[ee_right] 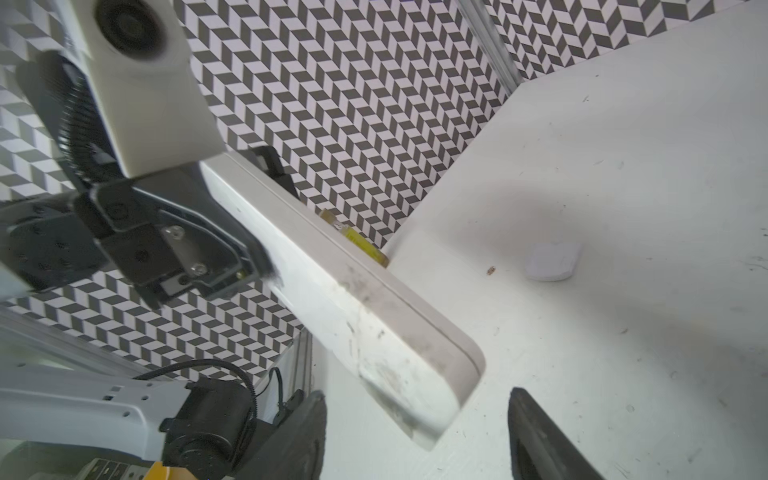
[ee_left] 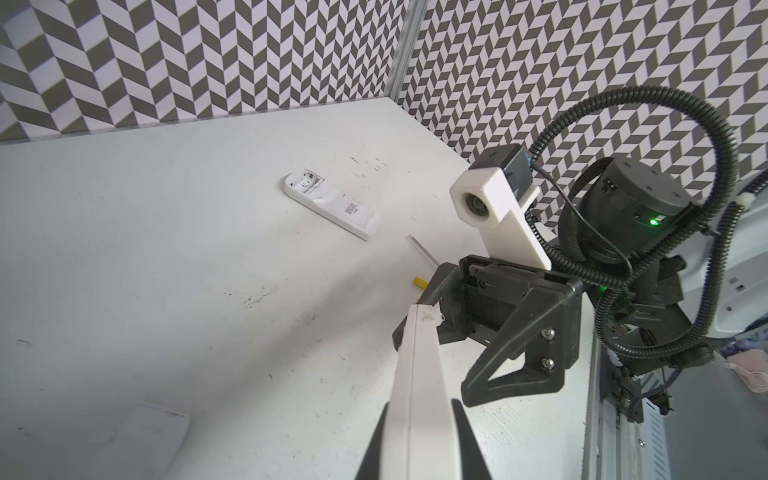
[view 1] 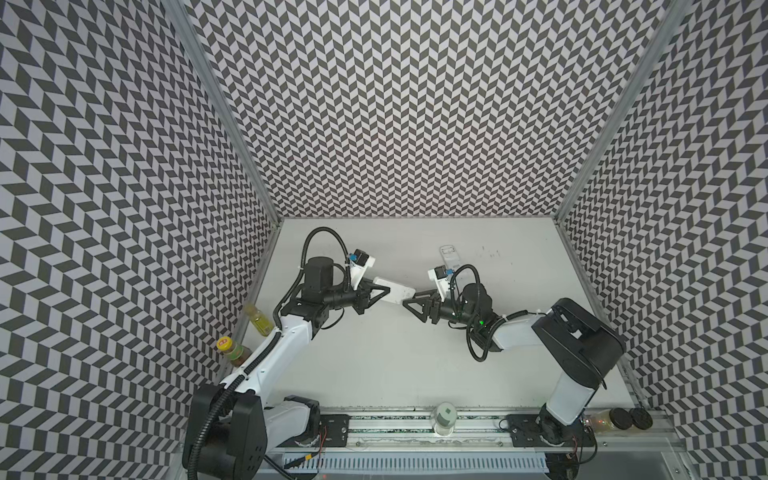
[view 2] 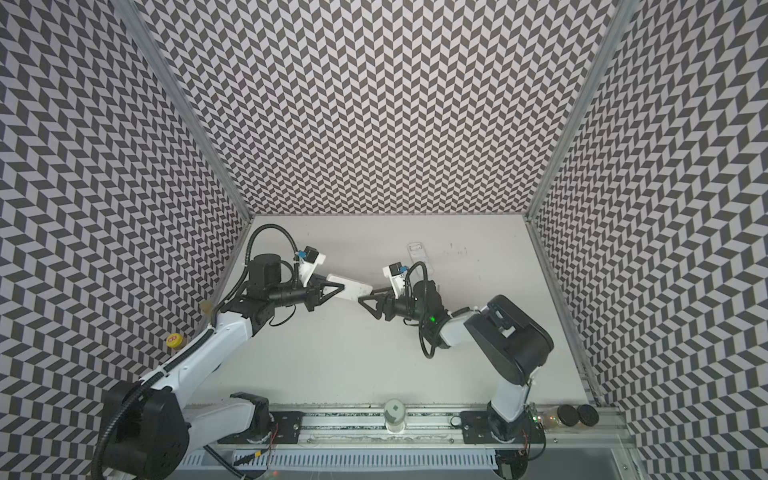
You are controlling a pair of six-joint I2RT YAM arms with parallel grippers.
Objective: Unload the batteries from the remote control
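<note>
**Left claw** [view 1: 380, 293]: closed narrow on one end of the remote control [view 1: 397, 293]. It holds the unit clear of the desk [view 1: 374, 374], at frame centre in both top views.

**Long axis of the remote control:** left to right across the frame, right end slightly lower, pointing straight at the right claw [view 1: 409, 301].

**Right claw:** jaws wide, empty. In the right wrist view the free end of the remote control [ee_right: 415, 374] lies between the two black fingers [ee_right: 540, 436], apart from both. The right arm is judged the nearer one for work on that end.

**Batteries:** none visible. The battery bay of the held unit cannot be seen.

A second remote [ee_left: 332, 203] lies flat on the desk, upper centre of the left wrist view, with its bay uncovered. A small yellow piece [ee_left: 419, 282] by the right claw may be a cell, but it is too hidden to confirm.
</note>
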